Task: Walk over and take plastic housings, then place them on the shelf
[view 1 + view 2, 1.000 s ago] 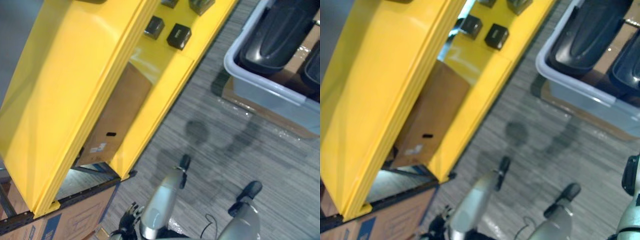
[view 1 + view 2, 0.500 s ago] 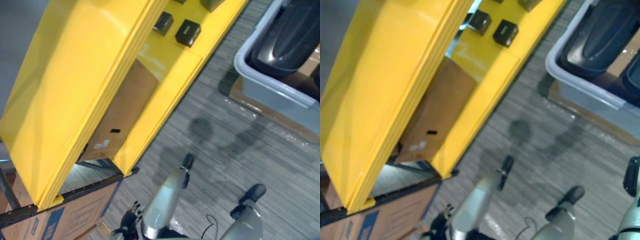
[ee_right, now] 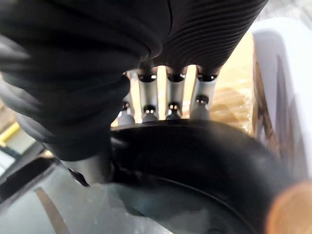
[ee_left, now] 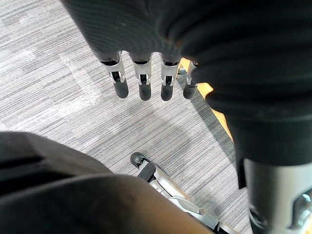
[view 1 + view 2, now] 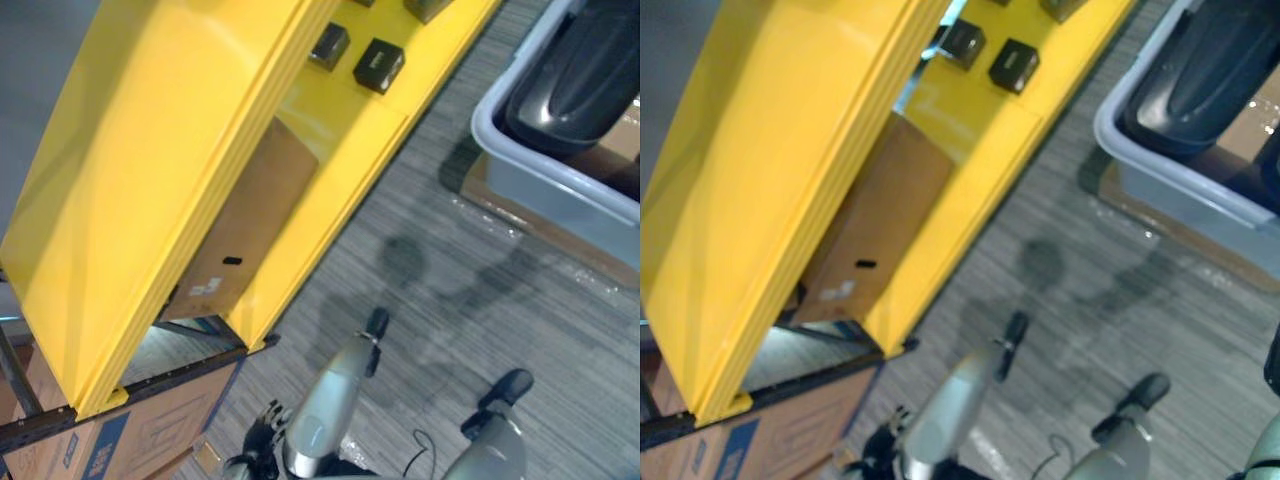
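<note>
1. Target: black plastic housings (image 5: 575, 75) sit in the grey bin (image 5: 545, 190), ahead and to the robot's right, close to the right hand and well apart from the left. None is in either hand.
2. The visible housing's long axis runs diagonally, away from the robot and toward its right, with the rounded back facing up.
3. The right arm is on the nearer side. My call is that it needs no walk first, since the bin looks within reach from here.
4. Left hand (image 4: 140, 80): fingers straight and hanging over the floor, holding nothing.
5. Right hand (image 3: 173, 92): fingers straight as far as they show. The tips drop behind a dark curved surface, one of the black housings. I see no grasp.
6. Drop-off: the yellow shelf (image 5: 150, 150) is ahead-left, opposite the bin. Small black boxes (image 5: 378, 65) already sit on a lower tier, and a cardboard box (image 5: 245, 235) is tucked underneath.
7. Surface: flat grey carpet (image 5: 450, 250) between shelf and bin, with an open lane.
8. Risk: the glossy curved shell will likely slip in a one-hand pinch. Gripping across the short axis looks safer.
</note>
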You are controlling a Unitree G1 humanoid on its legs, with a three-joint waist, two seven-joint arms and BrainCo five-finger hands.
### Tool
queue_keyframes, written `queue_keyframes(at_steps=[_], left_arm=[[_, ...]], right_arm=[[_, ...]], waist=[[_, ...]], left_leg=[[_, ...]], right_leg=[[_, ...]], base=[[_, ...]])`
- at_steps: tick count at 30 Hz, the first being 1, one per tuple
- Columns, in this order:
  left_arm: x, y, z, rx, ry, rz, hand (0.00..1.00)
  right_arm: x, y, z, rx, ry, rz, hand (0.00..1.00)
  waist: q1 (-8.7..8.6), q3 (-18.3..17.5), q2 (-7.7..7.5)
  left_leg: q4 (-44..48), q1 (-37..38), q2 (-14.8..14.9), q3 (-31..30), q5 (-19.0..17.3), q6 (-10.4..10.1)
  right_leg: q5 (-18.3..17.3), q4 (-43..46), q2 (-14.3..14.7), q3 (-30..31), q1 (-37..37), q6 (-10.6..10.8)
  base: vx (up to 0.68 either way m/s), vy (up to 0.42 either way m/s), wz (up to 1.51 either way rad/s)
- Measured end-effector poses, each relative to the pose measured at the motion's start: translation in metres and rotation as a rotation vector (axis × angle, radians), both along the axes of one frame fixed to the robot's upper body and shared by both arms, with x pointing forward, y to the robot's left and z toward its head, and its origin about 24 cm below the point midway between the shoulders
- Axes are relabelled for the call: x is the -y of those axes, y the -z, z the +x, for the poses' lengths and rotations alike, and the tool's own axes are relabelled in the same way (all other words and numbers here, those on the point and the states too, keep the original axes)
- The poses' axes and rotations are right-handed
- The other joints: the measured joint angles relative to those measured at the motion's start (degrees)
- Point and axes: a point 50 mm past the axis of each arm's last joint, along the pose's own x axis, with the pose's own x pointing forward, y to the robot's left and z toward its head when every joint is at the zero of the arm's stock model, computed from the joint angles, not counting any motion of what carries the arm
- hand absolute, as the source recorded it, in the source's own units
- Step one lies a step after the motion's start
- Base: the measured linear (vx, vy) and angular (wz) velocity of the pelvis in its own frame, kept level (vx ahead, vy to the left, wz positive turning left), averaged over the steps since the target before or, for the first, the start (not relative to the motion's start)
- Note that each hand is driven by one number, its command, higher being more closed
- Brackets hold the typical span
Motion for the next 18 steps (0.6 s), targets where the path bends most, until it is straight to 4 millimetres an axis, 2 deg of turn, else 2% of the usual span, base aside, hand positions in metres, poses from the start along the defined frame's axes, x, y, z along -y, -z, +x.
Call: queue_keyframes(at_steps=[8,12,18], left_arm=[[0.001,-0.001,0.002,0.015,0.001,0.005,0.00],[0.001,-0.007,0.010,0.076,-0.006,0.010,0.00],[-0.002,-0.027,0.035,0.217,-0.042,0.021,0.00]], right_arm=[[-0.002,0.002,0.002,-0.034,-0.003,-0.010,1.00],[-0.003,0.003,0.003,-0.057,-0.005,-0.022,1.00],[-0.017,0.012,0.019,-0.086,-0.062,-0.010,1.00]], waist=[[0.10,0.0,-0.01],[-0.17,0.1,-0.14],[-2.45,1.0,-1.30]], left_leg=[[0.1,0.1,0.1,0.0,0.0,0.0],[0.1,0.4,0.3,0.1,0.0,0.0],[0.0,2.2,0.5,0.5,-0.2,0.0]], right_leg=[[0.0,0.1,0.0,0.0,0.1,0.0],[0.0,0.1,0.1,0.0,0.3,0.0],[-0.1,-0.1,0.3,0.0,2.1,-0.2]], base=[[0.00,0.000,0.00],[0.00,0.000,0.00],[-0.01,-0.007,-0.01]])
